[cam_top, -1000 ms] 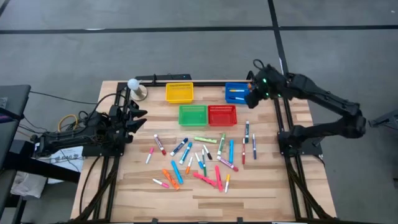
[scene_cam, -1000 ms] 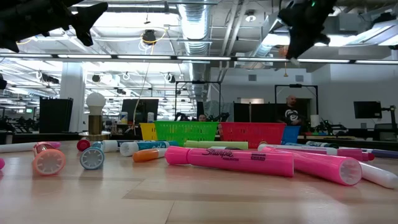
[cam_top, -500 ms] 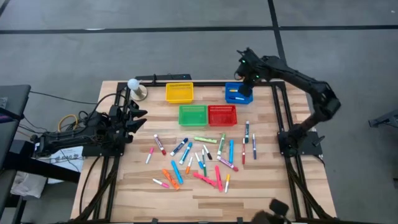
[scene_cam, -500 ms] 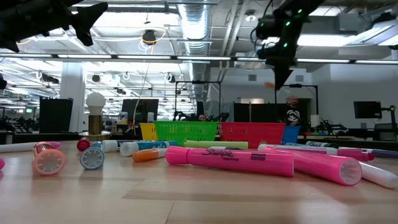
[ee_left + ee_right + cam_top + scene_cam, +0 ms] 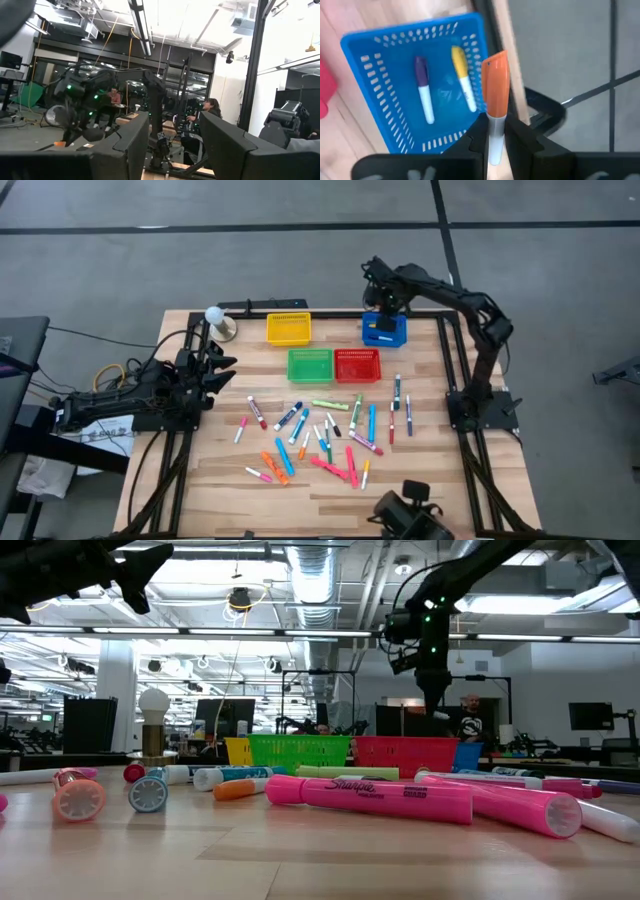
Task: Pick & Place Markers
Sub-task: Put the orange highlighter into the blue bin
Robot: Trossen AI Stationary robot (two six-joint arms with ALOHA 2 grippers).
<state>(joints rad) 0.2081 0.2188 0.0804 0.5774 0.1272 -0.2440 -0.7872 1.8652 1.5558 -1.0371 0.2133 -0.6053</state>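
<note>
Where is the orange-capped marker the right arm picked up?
The orange-capped marker is clamped in the right gripper, held above the blue basket at the table's far right edge; two markers already lie inside that basket.

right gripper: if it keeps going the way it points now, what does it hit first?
Probably the blue basket. The right gripper, shut on an orange-capped marker, points down near its edge, so the marker tip would meet it first. Whether it lands inside or on the rim is unclear.

basket – two markers inside | loose markers – table centre
</note>
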